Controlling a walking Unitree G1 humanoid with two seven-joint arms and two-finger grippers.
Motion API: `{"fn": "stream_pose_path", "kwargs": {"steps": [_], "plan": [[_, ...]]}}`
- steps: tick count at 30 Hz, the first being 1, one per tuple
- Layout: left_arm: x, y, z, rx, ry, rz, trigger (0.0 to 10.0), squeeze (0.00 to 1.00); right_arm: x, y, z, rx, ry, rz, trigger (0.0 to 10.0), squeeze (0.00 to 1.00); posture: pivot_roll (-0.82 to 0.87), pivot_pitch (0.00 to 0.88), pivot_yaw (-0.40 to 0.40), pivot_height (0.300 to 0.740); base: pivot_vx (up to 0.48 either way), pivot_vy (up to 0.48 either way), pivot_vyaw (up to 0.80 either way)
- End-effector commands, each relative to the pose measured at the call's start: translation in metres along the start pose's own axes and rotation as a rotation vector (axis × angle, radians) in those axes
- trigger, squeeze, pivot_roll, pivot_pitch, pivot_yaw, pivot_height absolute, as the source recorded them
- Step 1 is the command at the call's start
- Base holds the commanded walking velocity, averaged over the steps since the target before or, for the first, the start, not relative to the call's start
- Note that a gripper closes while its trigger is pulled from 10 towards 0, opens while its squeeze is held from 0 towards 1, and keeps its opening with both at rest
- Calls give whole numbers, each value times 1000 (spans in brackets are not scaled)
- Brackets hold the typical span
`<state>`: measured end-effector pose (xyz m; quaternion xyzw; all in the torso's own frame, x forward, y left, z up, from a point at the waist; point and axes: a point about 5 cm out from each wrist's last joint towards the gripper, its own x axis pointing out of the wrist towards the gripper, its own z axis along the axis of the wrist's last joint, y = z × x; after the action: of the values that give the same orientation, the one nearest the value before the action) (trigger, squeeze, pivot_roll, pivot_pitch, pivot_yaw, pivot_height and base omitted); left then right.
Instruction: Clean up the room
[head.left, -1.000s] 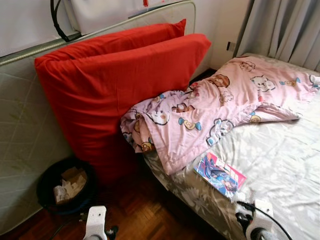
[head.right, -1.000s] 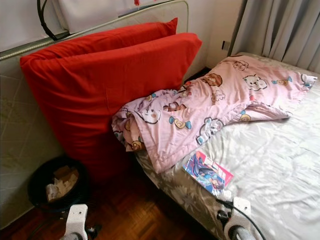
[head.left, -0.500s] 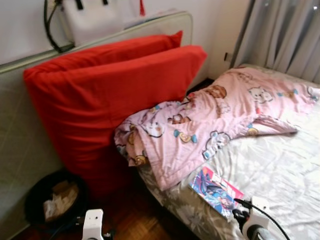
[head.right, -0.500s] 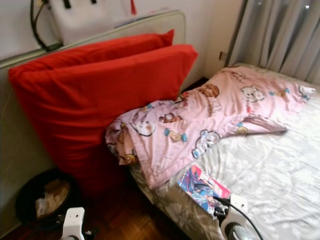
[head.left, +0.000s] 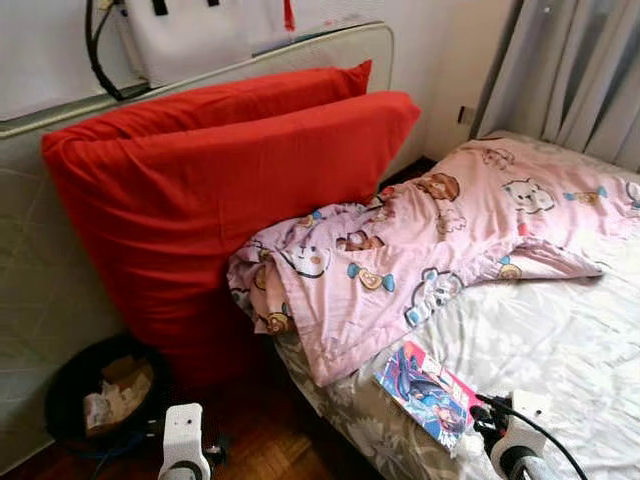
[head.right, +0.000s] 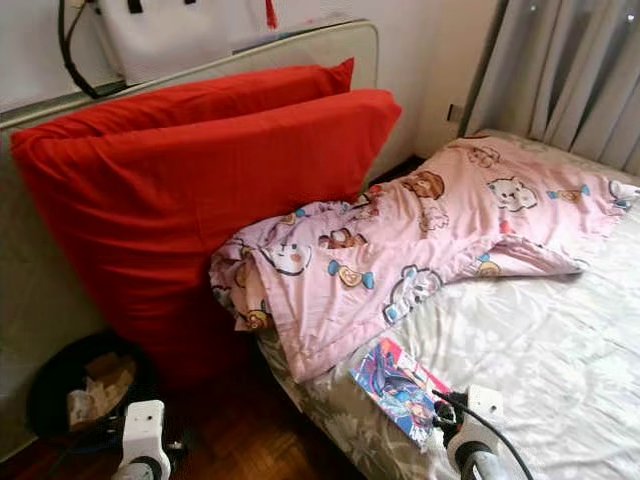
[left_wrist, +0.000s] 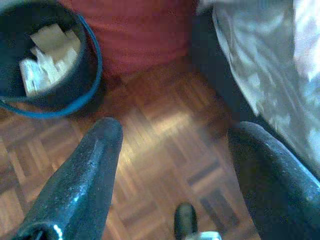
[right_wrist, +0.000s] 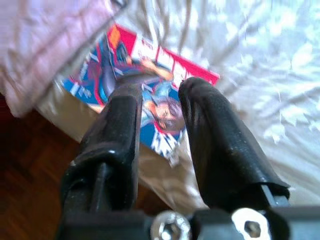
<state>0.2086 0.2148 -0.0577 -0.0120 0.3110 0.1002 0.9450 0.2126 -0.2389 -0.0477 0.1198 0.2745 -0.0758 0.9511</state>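
A colourful comic magazine (head.left: 428, 390) lies flat near the bed's front corner, its far end just clear of the edge of a crumpled pink cartoon blanket (head.left: 440, 230). My right gripper (right_wrist: 160, 92) hovers just above the magazine (right_wrist: 160, 60), its fingers a narrow gap apart and holding nothing. Over the wooden floor (left_wrist: 160, 150) beside the bed, my left gripper (left_wrist: 175, 135) is held low and wide open, also with nothing in it. A dark round bin (head.left: 100, 385) with crumpled paper inside stands on the floor to the left.
Two large red cushions (head.left: 220, 190) lean against an upright mattress (head.left: 40, 270) at the left wall. The bed's pale patterned sheet (head.left: 560, 340) extends to the right. Grey curtains (head.left: 580, 70) hang behind the bed. The floor strip between bin and bed is narrow.
The camera has shifted a little, so the whole scene sits slightly differently in the picture. The magazine now appears closer to my right wrist. Nothing on the bed has moved.
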Motion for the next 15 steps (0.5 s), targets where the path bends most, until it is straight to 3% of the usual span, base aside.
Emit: {"fn": "stream_pose_path", "kwargs": {"steps": [1, 3, 5, 6, 7, 8, 11, 15], "plan": [[-2, 3, 0, -21, -32, 27, 10000, 0, -1, -1, 3, 16, -48, 8, 10000, 0, -128, 0, 44, 740, 0, 0, 0], [-2, 4, 2, -20, -57, 27, 10000, 0, -2, 0, 4, 22, -74, 24, 10000, 0, -128, 0, 45, 740, 0, 0, 0], [7, 2, 34, 27, -174, 16, 10000, 0, 8, 16, 28, 13, -176, 84, 10000, 0, -129, 0, 47, 740, 0, 0, 0], [7, 2, 34, 27, -174, 16, 10000, 0, 8, 16, 28, 13, -176, 84, 10000, 0, -129, 0, 47, 740, 0, 0, 0], [15, -4, 93, -20, -420, -11, 10000, 0, 30, 56, 88, -16, -329, 150, 10000, 0, -130, 0, 49, 740, 0, 0, 0], [16, -7, 121, -12, -517, -18, 10000, 0, 35, 74, 114, -28, -402, 184, 10000, 0, -129, 0, 51, 740, 0, 0, 0], [18, -10, 127, 49, -507, -12, 10000, 0, 34, 78, 121, -33, -442, 207, 10000, 0, -127, 0, 50, 740, 0, 0, 0], [14, -14, 138, 69, -582, -18, 10000, 0, 32, 80, 124, -47, -482, 240, 10000, 0, -115, 0, 42, 740, 0, 0, 0]]}}
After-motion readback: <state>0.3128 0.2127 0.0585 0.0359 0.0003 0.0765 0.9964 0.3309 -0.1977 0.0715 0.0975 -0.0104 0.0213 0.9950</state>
